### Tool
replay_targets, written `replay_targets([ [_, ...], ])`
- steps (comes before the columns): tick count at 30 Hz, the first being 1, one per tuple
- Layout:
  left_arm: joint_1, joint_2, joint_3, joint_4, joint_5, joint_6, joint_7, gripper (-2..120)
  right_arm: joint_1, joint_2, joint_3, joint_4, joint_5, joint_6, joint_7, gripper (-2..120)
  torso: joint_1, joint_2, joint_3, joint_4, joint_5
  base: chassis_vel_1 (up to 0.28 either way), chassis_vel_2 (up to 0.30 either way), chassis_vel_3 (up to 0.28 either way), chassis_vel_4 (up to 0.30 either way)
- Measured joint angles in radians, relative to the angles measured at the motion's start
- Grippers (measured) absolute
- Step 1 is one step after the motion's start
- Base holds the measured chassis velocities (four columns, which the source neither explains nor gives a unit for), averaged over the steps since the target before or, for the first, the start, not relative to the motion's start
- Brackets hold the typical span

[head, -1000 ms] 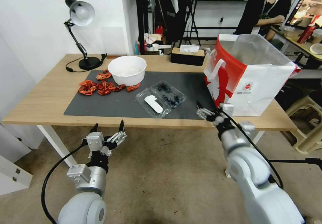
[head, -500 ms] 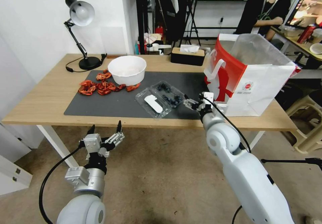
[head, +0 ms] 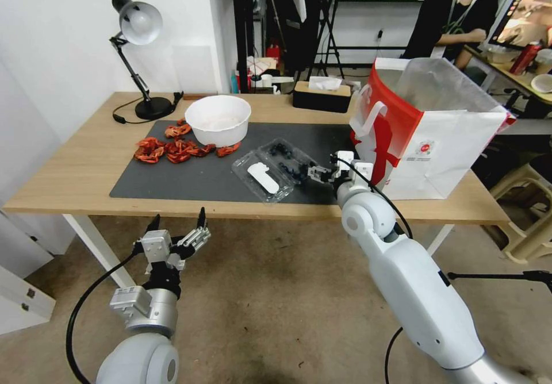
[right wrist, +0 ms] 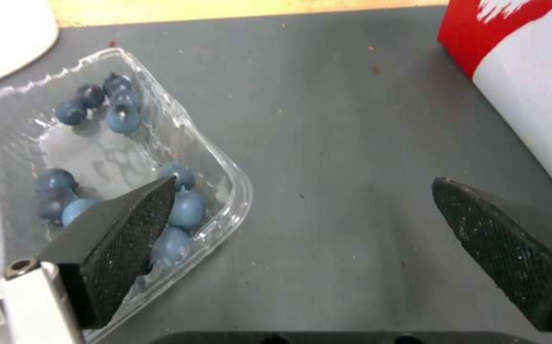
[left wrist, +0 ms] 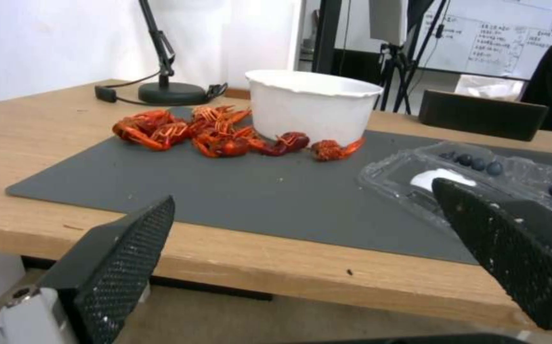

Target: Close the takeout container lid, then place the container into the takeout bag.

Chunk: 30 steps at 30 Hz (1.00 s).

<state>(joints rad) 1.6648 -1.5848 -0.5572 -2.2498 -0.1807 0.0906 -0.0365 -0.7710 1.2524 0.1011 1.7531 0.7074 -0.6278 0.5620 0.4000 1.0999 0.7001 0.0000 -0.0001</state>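
Clear plastic clamshell takeout container (head: 275, 166) of blueberries sits open on the dark grey mat (head: 190, 178); right gripper (head: 315, 173) hovers spread beside it, left gripper (head: 177, 223) spread in front of the wooden table (head: 69, 165).

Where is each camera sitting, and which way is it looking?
Head view: high on the robot's head, looking forward and down at the table; both arms show, left pincer before the table edge, right pincer by the takeout container.
Left wrist view: on the left wrist, level with the tabletop, facing the white bowl; its two open fingers show.
Right wrist view: on the right wrist, looking down at the blueberries and takeout bag; open fingers show.
Shared: all see the takeout container.
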Motion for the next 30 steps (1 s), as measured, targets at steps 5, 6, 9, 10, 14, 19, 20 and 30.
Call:
replay_targets([
  [5,-0.002,0.004,0.000,0.005,-0.001,-0.004,-0.005,100,0.015,0.008,-0.001,-0.022,0.000,-0.007,0.005,100,0.000,0.000,0.000,0.0000,0.0001,0.000,0.000,0.000,0.000],
  [6,-0.002,0.005,0.000,0.006,-0.002,-0.004,-0.005,100,0.018,0.009,-0.002,-0.026,0.000,-0.007,0.005,100,0.000,0.000,0.000,0.0000,0.0001,0.000,0.000,0.000,0.000],
  [9,-0.004,0.005,0.000,0.008,-0.002,-0.006,-0.006,100,0.027,0.012,-0.004,-0.034,0.001,-0.009,0.008,100,0.000,0.000,0.000,0.0000,0.0001,0.000,0.000,0.000,0.000],
  [10,-0.004,0.005,-0.001,0.009,-0.002,-0.007,-0.006,100,0.030,0.012,-0.005,-0.038,0.004,-0.011,0.010,100,0.000,0.000,0.000,0.0000,0.0000,0.000,0.000,0.000,0.000],
  [14,-0.005,0.006,-0.001,0.010,-0.003,-0.009,-0.007,100,0.036,0.013,-0.006,-0.042,0.017,-0.024,0.021,100,0.000,0.000,0.000,0.0001,0.0001,0.000,0.000,0.000,0.000],
  [19,-0.006,0.006,-0.002,0.014,-0.004,-0.012,-0.009,100,0.036,0.012,-0.003,-0.040,0.021,-0.039,0.031,100,0.000,0.000,0.000,0.0001,0.0001,0.000,0.000,0.000,0.000],
  [20,-0.006,0.006,-0.002,0.015,-0.004,-0.014,-0.009,100,0.033,0.011,-0.001,-0.036,0.022,-0.044,0.033,100,0.000,0.000,0.000,0.0000,0.0000,0.000,0.000,0.000,0.000],
  [30,-0.008,0.008,-0.001,0.018,-0.004,-0.020,-0.014,100,-0.003,0.002,0.013,0.003,0.025,-0.073,0.040,100,0.000,0.000,0.000,0.0000,0.0002,0.000,0.000,0.000,0.000],
])
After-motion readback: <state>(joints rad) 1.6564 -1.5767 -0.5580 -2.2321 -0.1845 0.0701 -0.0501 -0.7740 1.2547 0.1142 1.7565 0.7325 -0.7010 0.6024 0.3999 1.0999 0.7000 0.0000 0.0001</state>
